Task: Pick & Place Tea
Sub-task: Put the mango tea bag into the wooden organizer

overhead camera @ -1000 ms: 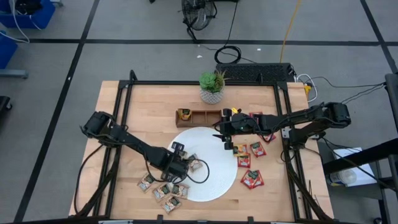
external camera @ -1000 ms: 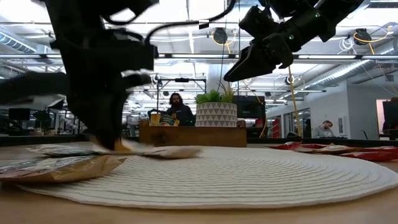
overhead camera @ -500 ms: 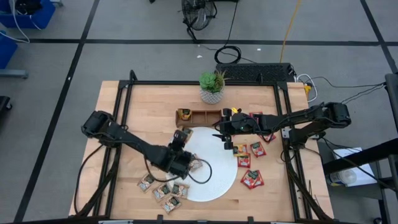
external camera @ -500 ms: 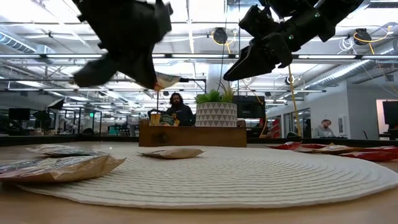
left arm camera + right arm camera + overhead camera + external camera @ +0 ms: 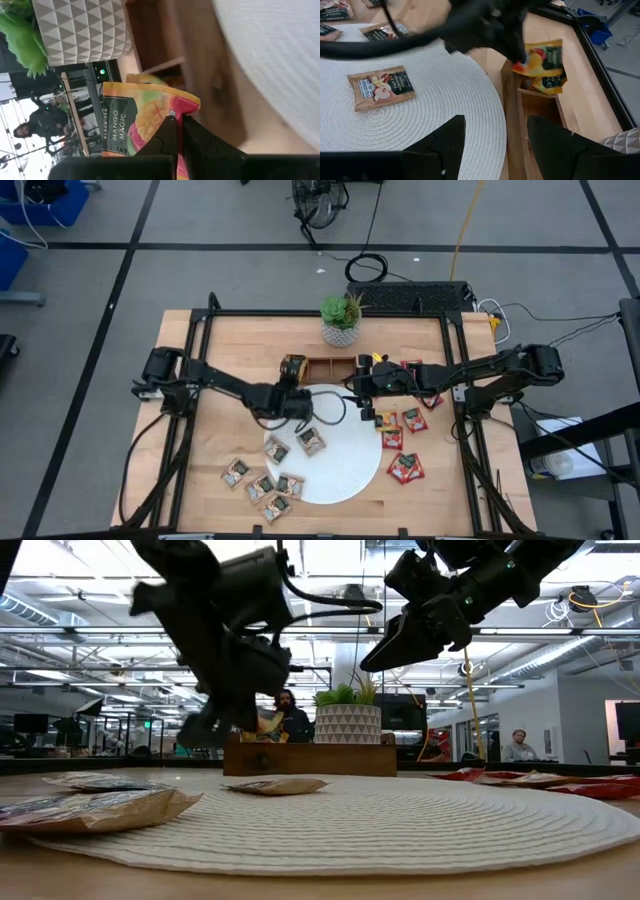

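My left gripper (image 5: 294, 387) is shut on a yellow-and-green tea sachet (image 5: 131, 118), which hangs over the left compartment of the wooden tray (image 5: 335, 367). Another sachet (image 5: 549, 83) sticks out of that compartment. Two tan sachets (image 5: 311, 440) lie flat on the white round plate (image 5: 345, 460). Several more (image 5: 262, 486) lie at its near left rim, and red ones (image 5: 404, 466) lie to its right. My right gripper (image 5: 359, 404) hangs open above the plate's far right rim, with nothing between its fingers. My left gripper pinches the sachet between its two fingers at one edge, by the pink-red corner (image 5: 175, 106). The fingers slant down toward the table's far edge. The sachet stands out beyond the fingertips (image 5: 170, 131), lifted clear above the tray's left compartment.
A potted plant (image 5: 340, 320) in a patterned white pot stands just beyond the tray. A black frame (image 5: 205, 315) runs around the tabletop. In the low view people (image 5: 287, 710) sit in the room behind the table.
My left gripper, shut on the sachet, has risen from the plate's near left part, swung toward the table's far edge and turned at the wrist. The sachet has been lifted clear of the plate and carried over the tray's left compartment.
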